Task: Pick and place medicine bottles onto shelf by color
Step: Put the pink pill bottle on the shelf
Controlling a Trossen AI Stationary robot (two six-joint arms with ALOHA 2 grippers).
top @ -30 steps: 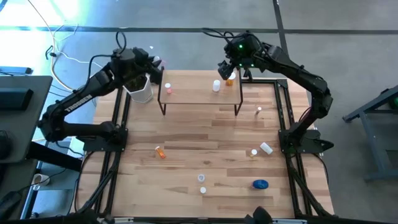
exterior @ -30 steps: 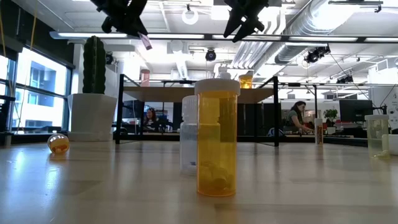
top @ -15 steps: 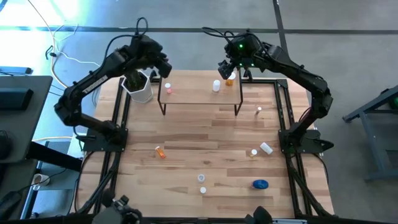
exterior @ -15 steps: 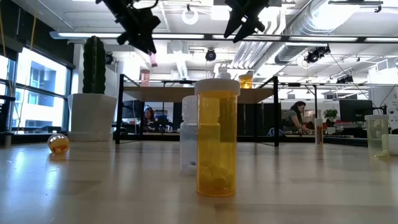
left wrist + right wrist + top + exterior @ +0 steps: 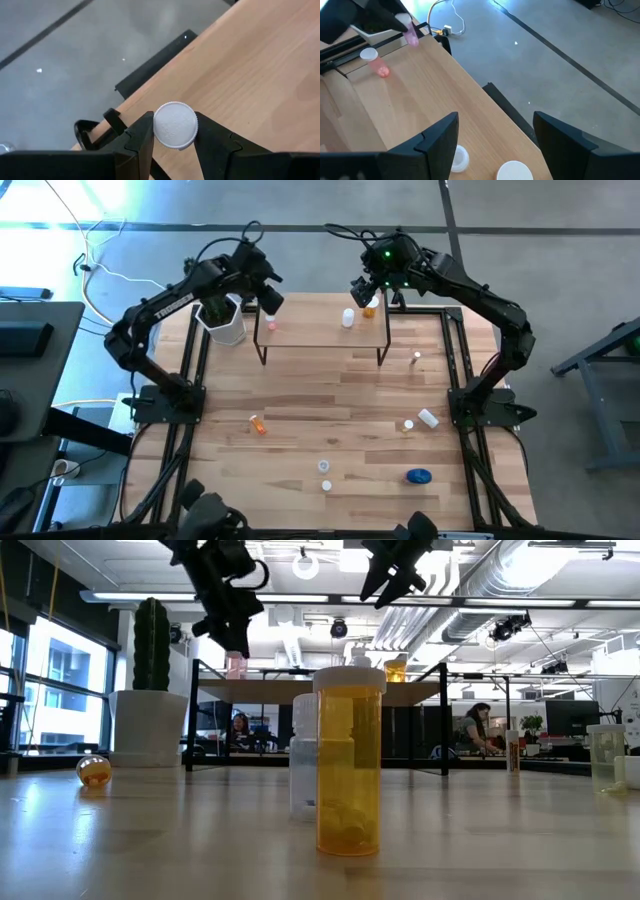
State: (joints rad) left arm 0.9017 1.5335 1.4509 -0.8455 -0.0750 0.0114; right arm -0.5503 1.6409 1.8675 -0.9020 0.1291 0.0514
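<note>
White cap [image 5: 175, 125] sits pinched between the left gripper's [image 5: 172, 145] jaws; the pink bottle [image 5: 410, 31] hangs below it, seen tilted from the right wrist view. Since a second ago this gripper has swung from beside the cactus pot [image 5: 226, 323] in over the shelf's [image 5: 310, 330] left end, and now hangs just above the board, near the pink bottle [image 5: 270, 323] already standing there. That puts pink next to pink, so the carry looks nearly done; lowering and release remain.

Right gripper [image 5: 372, 288] has not moved over the same second. Its jaws are spread wide and empty, hovering over the shelf's right end above the orange bottle [image 5: 371, 307], with a white one [image 5: 348, 317] just beside.

Loose bottles wait on the table: orange [image 5: 259, 423], blue [image 5: 418, 475], more near the front edge and on the right side. In the low view, a tall orange bottle [image 5: 349, 762] stands close to the camera.
</note>
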